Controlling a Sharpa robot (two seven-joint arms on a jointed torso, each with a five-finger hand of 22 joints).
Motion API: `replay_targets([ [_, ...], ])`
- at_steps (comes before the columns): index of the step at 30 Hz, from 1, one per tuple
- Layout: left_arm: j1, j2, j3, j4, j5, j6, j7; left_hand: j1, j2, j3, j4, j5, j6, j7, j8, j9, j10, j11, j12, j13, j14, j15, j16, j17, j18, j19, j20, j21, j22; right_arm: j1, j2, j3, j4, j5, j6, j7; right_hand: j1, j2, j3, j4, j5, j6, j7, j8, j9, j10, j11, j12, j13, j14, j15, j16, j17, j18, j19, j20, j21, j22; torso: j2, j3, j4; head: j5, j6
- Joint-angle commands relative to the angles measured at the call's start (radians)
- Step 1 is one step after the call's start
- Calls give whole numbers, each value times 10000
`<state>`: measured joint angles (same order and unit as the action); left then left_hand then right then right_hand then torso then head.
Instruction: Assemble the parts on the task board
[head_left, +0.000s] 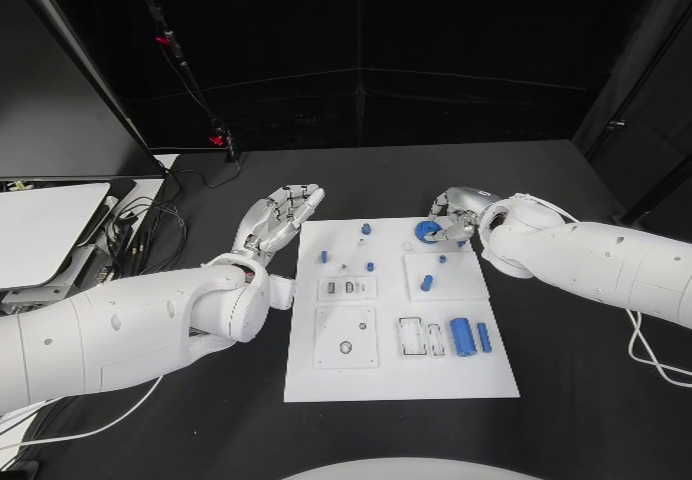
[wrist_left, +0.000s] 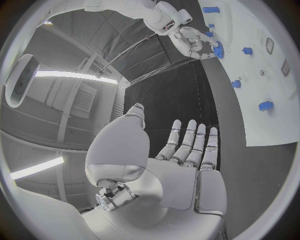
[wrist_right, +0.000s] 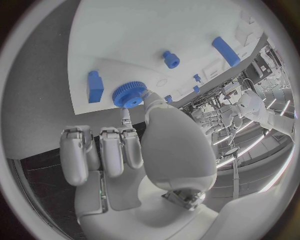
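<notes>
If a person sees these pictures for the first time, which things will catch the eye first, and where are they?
First comes the white task board in the middle of the black table, dotted with small blue parts. At its far edge the right hand pinches a blue gear, the brightest piece. The left hand hovers with straight fingers over the table beside the board's left edge, holding nothing.

White task board, blue gear at far edge

A white task board carries blue parts on a black table.
</notes>
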<state>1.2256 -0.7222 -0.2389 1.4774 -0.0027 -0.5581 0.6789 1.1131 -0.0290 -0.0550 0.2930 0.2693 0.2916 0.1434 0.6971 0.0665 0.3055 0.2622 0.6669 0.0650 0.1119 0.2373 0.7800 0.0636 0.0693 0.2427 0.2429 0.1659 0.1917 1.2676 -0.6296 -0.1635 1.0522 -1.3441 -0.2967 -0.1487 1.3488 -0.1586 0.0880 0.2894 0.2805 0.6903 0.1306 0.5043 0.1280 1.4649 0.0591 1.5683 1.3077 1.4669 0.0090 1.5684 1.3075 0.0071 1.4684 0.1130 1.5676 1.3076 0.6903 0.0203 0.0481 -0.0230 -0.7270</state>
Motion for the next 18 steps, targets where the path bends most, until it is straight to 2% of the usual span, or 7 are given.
replay_targets([
  [1, 12, 3, 10, 3, -70, 89, 2790, 7, 82, 66, 16, 36, 92, 1527, 1, -10, 57, -1, 37, -4, -23, 76, 45, 12, 86, -5, 88, 45, 12, 6, 49, 4, -16, -131, 213, -224, 12, 105, 57, -12, -37, 61, -15, -39, -16, 1059, 81, 25, 2630, 1039, 76, 24, 2633, -71, 1024, 78, 32, 2632, -1, -7, -2, -21, -23],
  [10, 11, 5, 10, 3, -70, 96, 2773, 7, 82, 66, 16, 36, 92, 1527, 1, -10, 57, -1, 37, -4, -23, 76, 45, 12, 86, -5, 88, 45, 12, -18, 150, 4, -37, -145, 342, -358, 24, 176, 121, -33, -60, 186, -27, -145, -70, 1059, 76, 25, 2630, 1039, 77, 24, 2633, -71, 1024, 94, 32, 2632, 9, 5, 19, -65, -25],
  [18, 11, -11, 10, 8, -70, 98, 2768, 7, 82, 66, 16, 36, 92, 1527, 1, -10, 57, -1, 37, -4, -23, 76, 45, 12, 86, -5, 88, 45, 12, -24, 154, 4, -10, -205, 400, -509, 67, 321, 278, -84, -83, 1011, 2, -448, -182, 1059, 94, 25, 2630, 1039, 104, 24, 2633, -71, 1024, 115, 32, 2632, 4, 3, 1, -32, -50],
])
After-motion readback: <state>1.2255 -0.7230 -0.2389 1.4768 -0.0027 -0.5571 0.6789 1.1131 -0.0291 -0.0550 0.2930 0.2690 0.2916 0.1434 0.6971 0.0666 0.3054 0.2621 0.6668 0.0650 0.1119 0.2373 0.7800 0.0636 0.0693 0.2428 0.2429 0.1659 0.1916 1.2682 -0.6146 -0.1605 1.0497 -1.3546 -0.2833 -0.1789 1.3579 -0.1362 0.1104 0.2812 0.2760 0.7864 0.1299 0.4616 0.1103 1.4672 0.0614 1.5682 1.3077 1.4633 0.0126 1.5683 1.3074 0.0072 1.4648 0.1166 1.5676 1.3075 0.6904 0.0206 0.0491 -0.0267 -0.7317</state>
